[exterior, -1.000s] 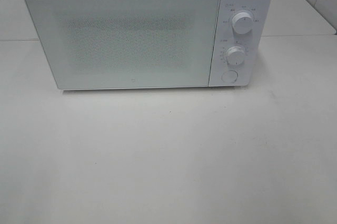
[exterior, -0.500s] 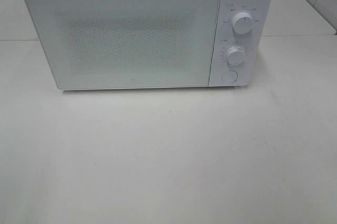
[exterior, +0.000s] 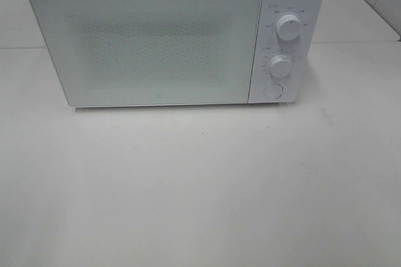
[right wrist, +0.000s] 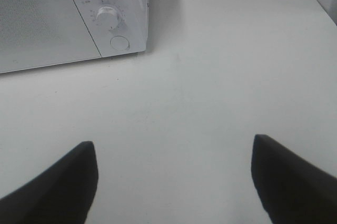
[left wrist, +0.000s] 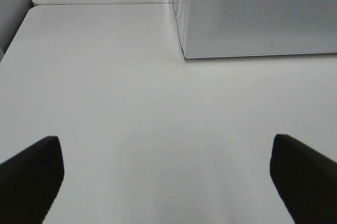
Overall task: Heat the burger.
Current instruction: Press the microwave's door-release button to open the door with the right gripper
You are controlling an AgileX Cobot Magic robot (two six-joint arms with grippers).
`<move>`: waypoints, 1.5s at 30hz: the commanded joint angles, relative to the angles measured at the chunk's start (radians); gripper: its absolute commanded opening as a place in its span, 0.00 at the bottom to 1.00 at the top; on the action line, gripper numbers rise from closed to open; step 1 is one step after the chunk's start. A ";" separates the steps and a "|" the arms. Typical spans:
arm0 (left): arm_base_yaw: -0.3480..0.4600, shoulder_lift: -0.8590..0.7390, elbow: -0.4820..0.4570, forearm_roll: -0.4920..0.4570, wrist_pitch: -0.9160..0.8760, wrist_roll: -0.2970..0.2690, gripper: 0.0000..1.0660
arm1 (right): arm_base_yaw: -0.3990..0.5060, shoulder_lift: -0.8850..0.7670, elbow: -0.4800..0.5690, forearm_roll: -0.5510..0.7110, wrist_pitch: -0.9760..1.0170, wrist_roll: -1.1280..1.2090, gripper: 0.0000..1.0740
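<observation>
1. Layout. From the high camera I see a white microwave oven [exterior: 156,41] standing at the far side of the white table [exterior: 200,192]. Its door [exterior: 150,44] is shut. The door's dotted, pale panel does not let me see inside.

2. Controls. The control panel sits on the right of the oven front. It carries an upper knob [exterior: 289,27], a lower knob [exterior: 281,66] just below it, and a round button [exterior: 272,91] at the bottom.

3. Left end effector [left wrist: 166,148]. In the left wrist view its two dark fingers [left wrist: 31,176] stand wide apart over bare table, with nothing between them. The oven's left front corner lies ahead of it, well apart.

4. Right end effector [right wrist: 174,148]. Its fingers [right wrist: 289,176] are likewise spread wide and grip nothing. It hangs over bare table, with the oven's control panel ahead and well apart.

5. Burger. I cannot tell where the burger is; no view shows it.
</observation>
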 commanded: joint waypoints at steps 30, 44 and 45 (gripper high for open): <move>0.001 -0.021 0.003 -0.002 -0.004 -0.006 0.95 | -0.008 0.138 0.008 0.011 -0.293 -0.007 0.69; 0.001 -0.021 0.003 -0.002 -0.004 -0.006 0.94 | -0.008 0.390 0.100 0.008 -0.639 -0.007 0.43; 0.001 -0.021 0.003 -0.002 -0.004 -0.006 0.95 | -0.008 0.432 0.105 0.007 -0.679 -0.007 0.40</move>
